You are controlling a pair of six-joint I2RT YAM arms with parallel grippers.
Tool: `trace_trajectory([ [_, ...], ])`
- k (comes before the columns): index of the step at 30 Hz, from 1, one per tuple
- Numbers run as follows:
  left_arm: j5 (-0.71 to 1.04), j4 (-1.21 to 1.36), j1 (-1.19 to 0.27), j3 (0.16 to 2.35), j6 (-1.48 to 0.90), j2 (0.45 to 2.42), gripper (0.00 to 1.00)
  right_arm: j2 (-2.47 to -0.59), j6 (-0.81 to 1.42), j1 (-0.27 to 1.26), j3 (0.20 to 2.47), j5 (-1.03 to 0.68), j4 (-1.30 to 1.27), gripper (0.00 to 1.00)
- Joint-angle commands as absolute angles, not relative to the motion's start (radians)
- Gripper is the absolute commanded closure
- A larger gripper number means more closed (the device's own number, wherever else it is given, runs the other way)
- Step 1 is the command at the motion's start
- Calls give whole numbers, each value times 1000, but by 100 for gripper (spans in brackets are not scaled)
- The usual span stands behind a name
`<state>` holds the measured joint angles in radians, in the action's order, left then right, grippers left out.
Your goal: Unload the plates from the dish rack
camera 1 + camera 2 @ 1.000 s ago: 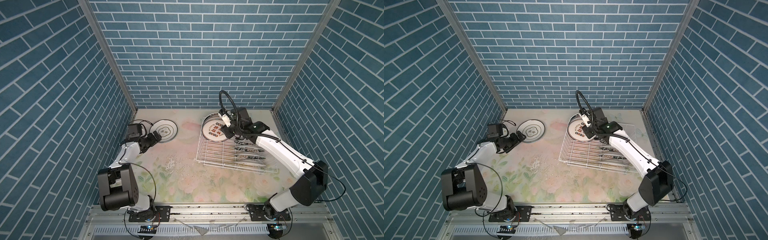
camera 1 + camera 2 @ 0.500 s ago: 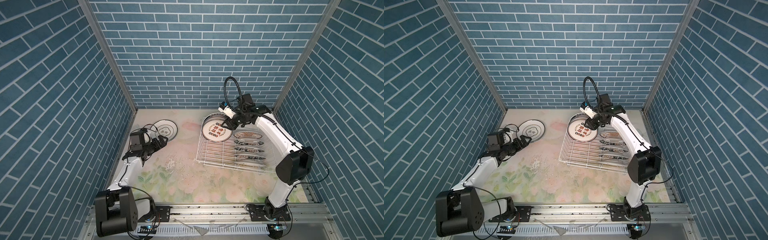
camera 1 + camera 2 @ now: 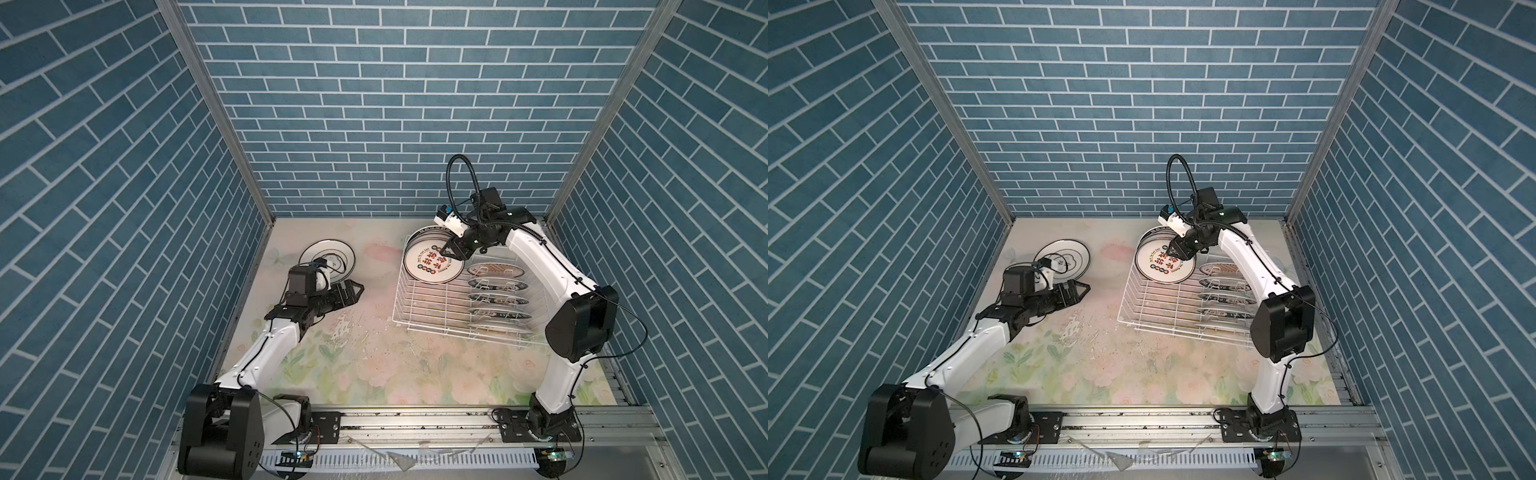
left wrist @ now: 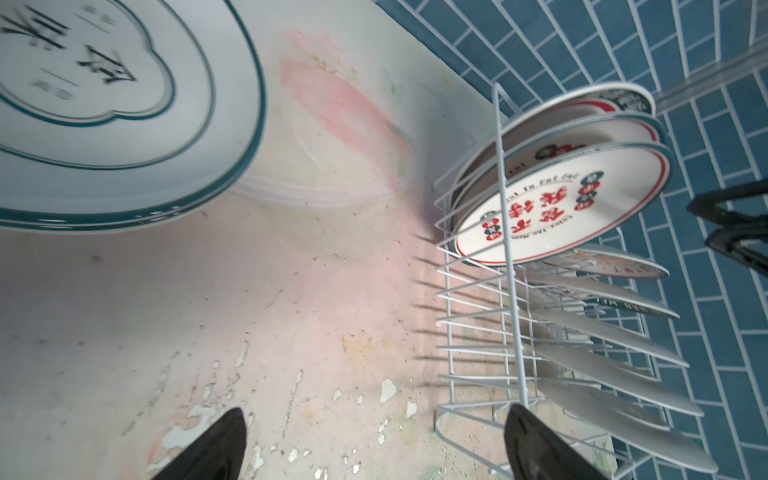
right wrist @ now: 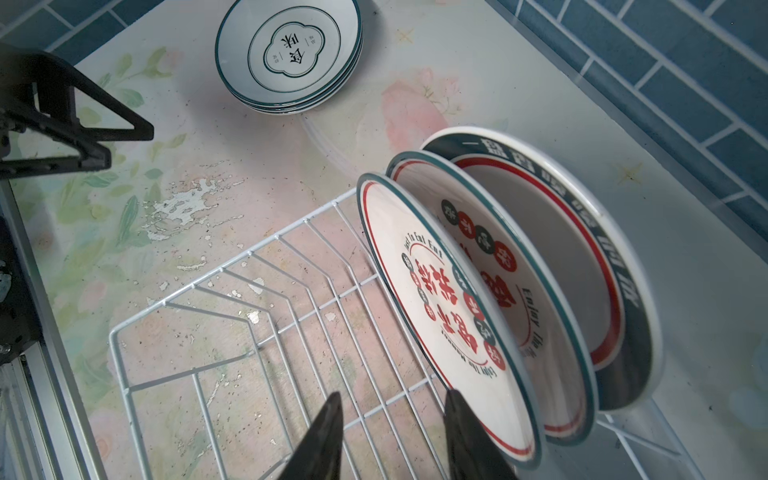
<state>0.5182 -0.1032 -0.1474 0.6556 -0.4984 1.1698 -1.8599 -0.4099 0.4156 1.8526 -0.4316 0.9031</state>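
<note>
— On the floral table (image 3: 374,365), we are seeing the dish rack (image 3: 419,309) sitting right of centre, with the plates (image 3: 498,286) standing along its far and right sides.
— The right wrist view is showing us the right gripper (image 5: 395,436) parted, empty, just beside the front plate (image 5: 436,299).
— We are finding the left gripper (image 3: 356,289) gaping, empty, near the stacked plates (image 3: 328,253), with bare table lying open between it and the rack.

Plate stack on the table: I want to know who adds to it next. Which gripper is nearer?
Left. The left gripper hangs open just beside the stack; the right gripper is across the table at the rack.
</note>
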Motion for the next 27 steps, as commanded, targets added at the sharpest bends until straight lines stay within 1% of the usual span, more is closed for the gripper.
trace_trajectory([
  [1,460,-122,-199,644,-500,1154,3,-1857,-468,405,1890,-450,890,58],
  [8,433,-118,-238,625,-515,1146,3,-1869,-462,399,1882,-418,861,58],
  [17,429,-127,-242,640,-515,1144,3,-1879,-462,393,1864,-407,819,59],
  [27,404,-159,-242,653,-498,1114,3,-1914,-459,391,1856,-431,807,60],
])
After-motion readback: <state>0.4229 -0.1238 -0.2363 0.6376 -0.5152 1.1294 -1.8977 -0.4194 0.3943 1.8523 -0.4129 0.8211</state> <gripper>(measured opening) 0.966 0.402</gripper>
